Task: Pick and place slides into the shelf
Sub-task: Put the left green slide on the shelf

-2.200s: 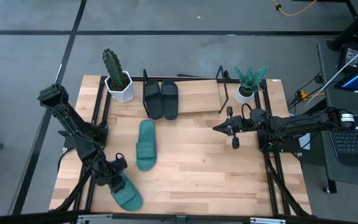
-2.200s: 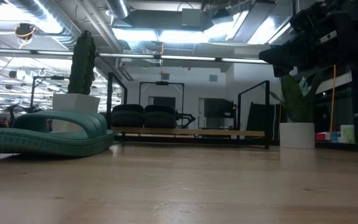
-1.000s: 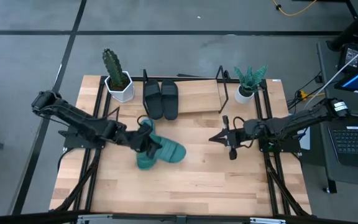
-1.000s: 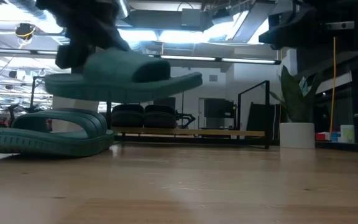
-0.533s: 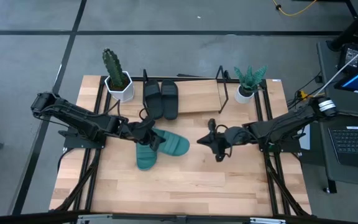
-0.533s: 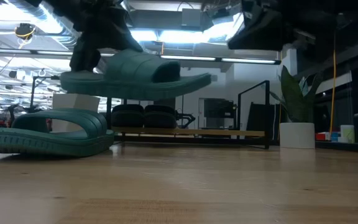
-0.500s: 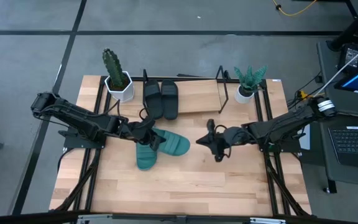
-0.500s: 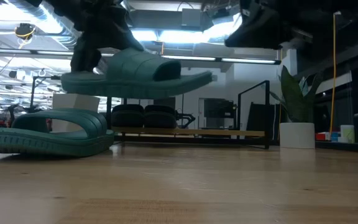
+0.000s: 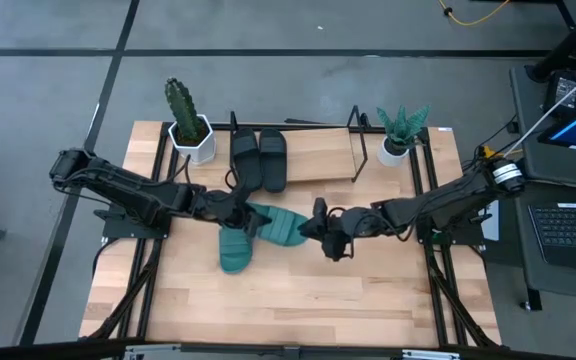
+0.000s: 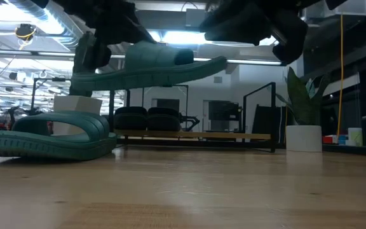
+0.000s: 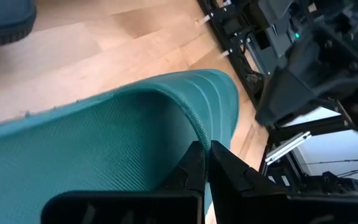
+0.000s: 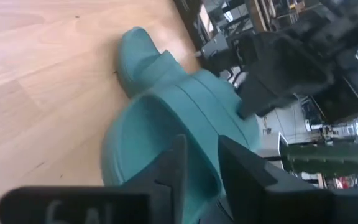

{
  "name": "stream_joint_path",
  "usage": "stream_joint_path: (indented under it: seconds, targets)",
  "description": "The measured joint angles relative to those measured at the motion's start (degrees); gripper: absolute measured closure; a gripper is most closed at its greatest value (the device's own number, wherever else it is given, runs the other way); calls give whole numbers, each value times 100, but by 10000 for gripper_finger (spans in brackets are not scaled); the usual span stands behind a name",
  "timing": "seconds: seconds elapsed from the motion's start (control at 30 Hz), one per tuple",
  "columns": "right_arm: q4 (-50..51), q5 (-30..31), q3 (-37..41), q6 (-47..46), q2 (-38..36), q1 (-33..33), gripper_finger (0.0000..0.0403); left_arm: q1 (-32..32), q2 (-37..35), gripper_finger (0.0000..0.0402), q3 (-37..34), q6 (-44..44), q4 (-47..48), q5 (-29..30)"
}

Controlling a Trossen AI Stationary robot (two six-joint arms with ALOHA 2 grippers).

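Matt ribbed rubbery teal slide (image 9: 280,227), fine-textured sole; smooth pale wooden table (image 9: 348,290).

Lifted slide (image 9: 276,227) between both grippers

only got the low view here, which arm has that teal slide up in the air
Observer: The left claw is shut on one end of the raised teal slide.
Operator: and the dark thing over its other end
Observer: That is the right claw. Its wrist view shows its fingers apart, with the slide's edge between them.
Operator: shelf got room
Observer: From above, the two black slides fill the left part of the shelf, and the board beside them is bare.
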State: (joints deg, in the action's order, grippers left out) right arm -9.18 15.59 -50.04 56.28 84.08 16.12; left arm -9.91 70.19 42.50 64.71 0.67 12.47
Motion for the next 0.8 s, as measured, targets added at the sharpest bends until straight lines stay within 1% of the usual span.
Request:
stream_joint_path:
  seconds: [0.1, 0.2, 0.27, 0.4, 0.53, 0.8]
  targets:
    - [0, -2, -38, 117, 94, 65, 289, 69, 0, 401, 0, -60, -119, -42]
    - [-40, -3, -40, 264, 190, 131, 280, 105, 0, 401, 0, -64, -272, -159]
    - [-95, 87, -40, 467, 256, 180, 279, 105, 0, 401, 0, -64, -323, -164]
    - [-426, 465, -43, 929, 358, 226, 286, 100, 0, 401, 0, 10, -403, -168]
    - [-598, 517, -46, 1260, 455, 216, 291, 90, 0, 401, 0, 77, -437, -168]
    - [-762, 596, -46, 1473, 556, 197, 292, 53, 0, 401, 0, 117, -467, -173]
